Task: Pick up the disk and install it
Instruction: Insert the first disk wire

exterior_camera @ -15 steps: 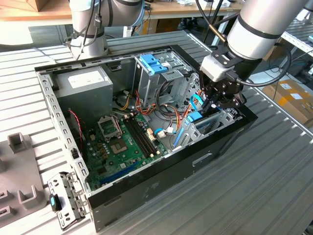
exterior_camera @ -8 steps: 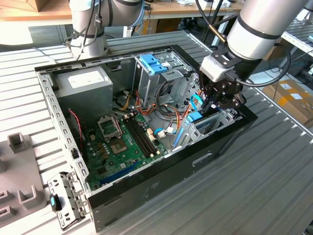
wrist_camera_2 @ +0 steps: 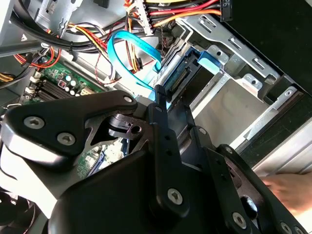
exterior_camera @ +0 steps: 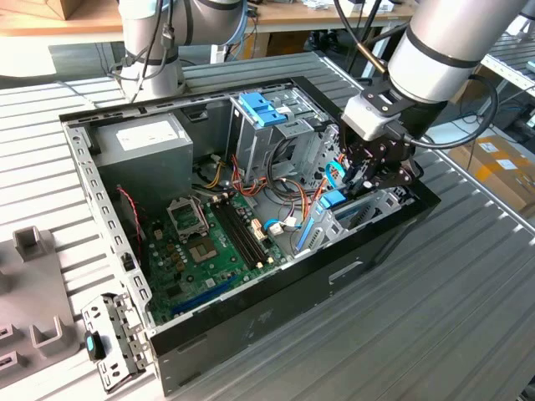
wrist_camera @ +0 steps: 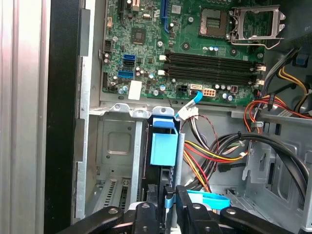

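Observation:
The disk (wrist_camera: 163, 146) stands on edge in its light-blue carrier, partly down in a slot of the grey metal bay (wrist_camera: 117, 146) at the case's corner. In the second wrist view the disk (wrist_camera_2: 187, 73) shows its connector edge and blue tab inside the bay (wrist_camera_2: 234, 102). My gripper (wrist_camera: 168, 207) sits over the disk's outer edge, its black fingers (wrist_camera: 192, 214) close on either side of a blue strip. In the exterior view the gripper (exterior_camera: 365, 173) reaches into the case's right end, just above the blue carrier (exterior_camera: 334, 199).
A blue flat cable (wrist_camera_2: 131, 48) and red, yellow and orange wire bundles (wrist_camera: 214, 156) crowd beside the bay. The motherboard (exterior_camera: 201, 242) covers part of the case floor. A grey cage with a blue latch (exterior_camera: 263, 109) stands behind. A hand (wrist_camera_2: 287, 187) rests at the case's outer wall.

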Robot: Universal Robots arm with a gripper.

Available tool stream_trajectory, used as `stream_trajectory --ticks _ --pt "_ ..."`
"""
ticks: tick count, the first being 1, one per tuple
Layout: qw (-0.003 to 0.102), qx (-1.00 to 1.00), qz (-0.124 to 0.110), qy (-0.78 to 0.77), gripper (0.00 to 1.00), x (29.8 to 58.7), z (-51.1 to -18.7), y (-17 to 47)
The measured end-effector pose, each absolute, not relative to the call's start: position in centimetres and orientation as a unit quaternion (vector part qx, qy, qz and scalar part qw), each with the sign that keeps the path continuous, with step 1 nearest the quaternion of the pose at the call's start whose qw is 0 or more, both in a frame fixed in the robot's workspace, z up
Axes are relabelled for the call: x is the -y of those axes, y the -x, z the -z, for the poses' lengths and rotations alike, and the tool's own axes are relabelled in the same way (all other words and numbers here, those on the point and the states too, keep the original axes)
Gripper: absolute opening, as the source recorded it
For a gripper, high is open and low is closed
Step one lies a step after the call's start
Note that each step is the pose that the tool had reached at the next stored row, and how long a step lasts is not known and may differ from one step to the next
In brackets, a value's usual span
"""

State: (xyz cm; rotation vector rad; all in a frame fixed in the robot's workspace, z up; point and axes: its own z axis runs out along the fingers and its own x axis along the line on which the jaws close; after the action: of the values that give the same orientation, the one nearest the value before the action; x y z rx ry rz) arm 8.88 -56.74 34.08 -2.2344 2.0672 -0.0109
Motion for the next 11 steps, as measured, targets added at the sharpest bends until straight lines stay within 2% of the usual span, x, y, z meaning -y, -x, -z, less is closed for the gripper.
stream_trajectory --ticks 11 --pt "0.049 -0.678 0.004 0.733 0.30 56.4 -36.7 -8.9"
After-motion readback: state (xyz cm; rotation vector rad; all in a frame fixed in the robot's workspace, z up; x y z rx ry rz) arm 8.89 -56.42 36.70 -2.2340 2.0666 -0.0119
